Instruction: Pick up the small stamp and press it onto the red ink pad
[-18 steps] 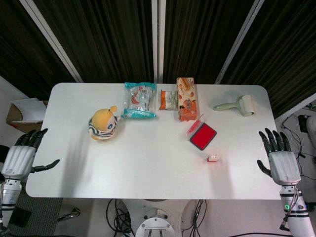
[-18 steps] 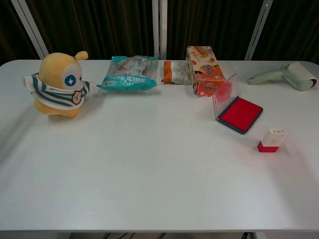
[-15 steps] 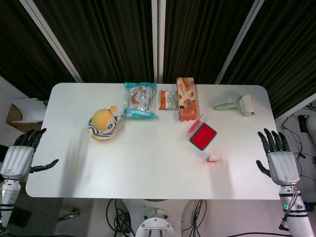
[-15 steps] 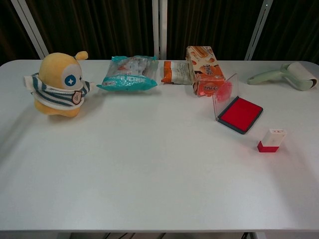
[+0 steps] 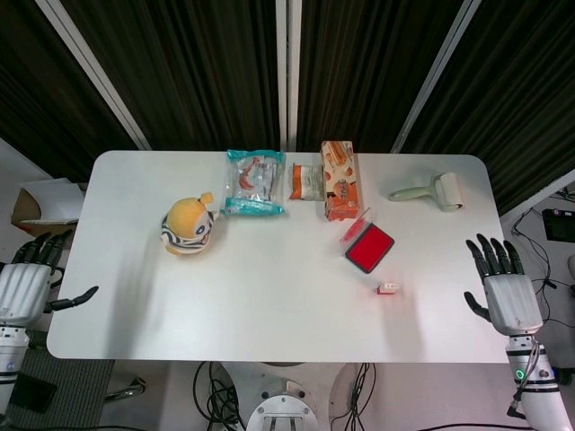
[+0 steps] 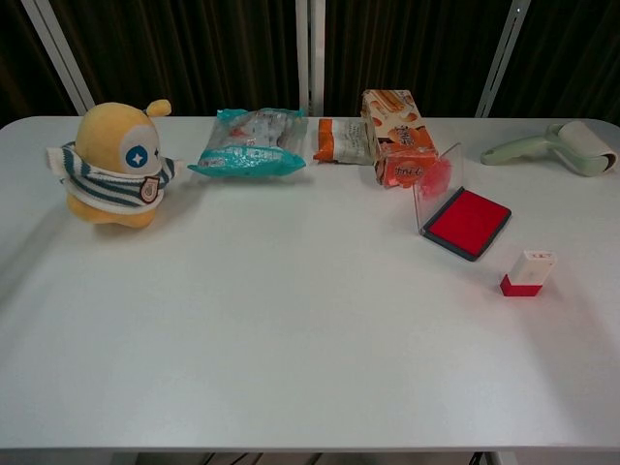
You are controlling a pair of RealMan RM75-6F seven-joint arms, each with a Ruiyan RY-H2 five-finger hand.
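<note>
The small stamp, white with a red base, lies on the table just in front of the red ink pad. The pad's clear lid stands raised at its left side. My right hand hovers off the table's right edge, fingers spread and holding nothing, well to the right of the stamp. Beyond the left edge my left hand is open too, fingers apart. Neither hand appears in the chest view.
A yellow plush toy sits at the left. Along the back lie a teal snack bag, a small orange packet, an orange box and a lint roller. The white table is bare in front.
My left hand has drifted left and away from the table edge. My right hand has barely moved. The stamp and pad have not moved.
</note>
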